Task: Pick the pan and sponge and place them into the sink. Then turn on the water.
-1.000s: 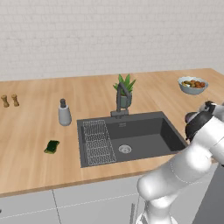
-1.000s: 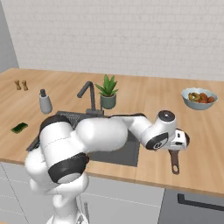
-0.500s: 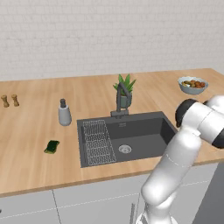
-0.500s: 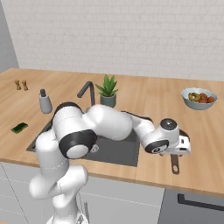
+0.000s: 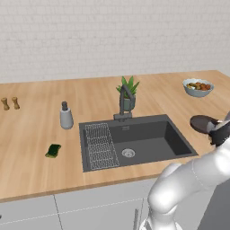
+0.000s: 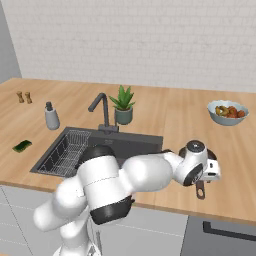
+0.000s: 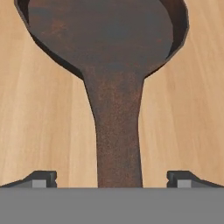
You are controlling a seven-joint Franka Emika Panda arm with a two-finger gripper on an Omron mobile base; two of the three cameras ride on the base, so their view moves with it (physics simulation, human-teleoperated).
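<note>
Pan (image 7: 109, 39) on the wooden counter (image 7: 39, 122) right of the sink (image 5: 139, 139), gripper (image 7: 111, 177) spread wide, straddling its handle, green sponge (image 5: 53, 150) left of sink

White brick wall (image 5: 112, 36), wooden counter (image 5: 36, 134), grey cabinet fronts (image 5: 90, 211)

A kitchen: wooden counter (image 5: 36, 134) with a recessed sink (image 5: 148, 139), faucet (image 5: 123, 101), and white-tiled wall (image 5: 112, 36).
</note>
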